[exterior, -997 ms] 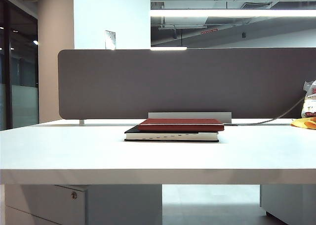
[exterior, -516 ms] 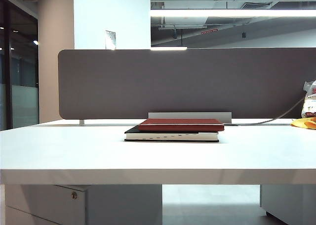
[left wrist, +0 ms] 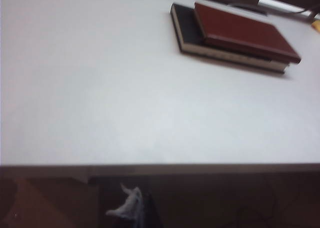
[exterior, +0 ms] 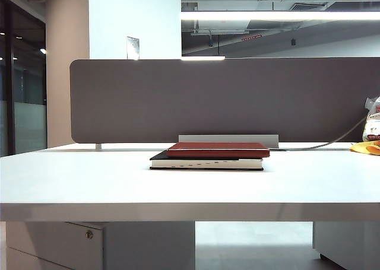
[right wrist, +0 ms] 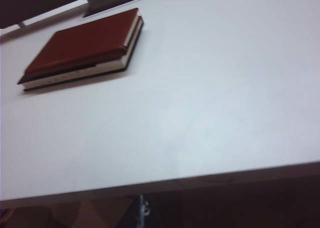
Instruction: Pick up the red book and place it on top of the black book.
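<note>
Nothing you can see in the exterior view has moved since a second ago: the red book (exterior: 218, 149) lies on the black book (exterior: 205, 162) exactly as it did, and no arm shows in that view then or now.

Starting at your left, the left gripper shows only its fingertips, at the bottom of its wrist view. Its wrist camera looks over the near edge of the white table (left wrist: 100, 102) toward the stack, which sits well away from that edge, and those jaws are closed. A small pale scrap (left wrist: 127, 204) shows in the dark space under the table edge; it is too blurred to name.

In the middle of the table, the red book (left wrist: 245, 31) rests flat on the black book (left wrist: 187, 25), set toward one end so that a strip of black cover stays bare at the other. The white page edges of the black book show under it.

On your right, the right gripper also shows only its fingertips, at the bottom of its wrist view; it is fully closed, with nothing seen in it. Its wrist camera shows the red book (right wrist: 82, 41) topping the black book (right wrist: 80, 73), far from the table edge (right wrist: 200, 180).

At the far right of the exterior view lie a yellow item (exterior: 366, 147) and a white packet (exterior: 373, 120) beside a grey cable (exterior: 320, 145).
</note>
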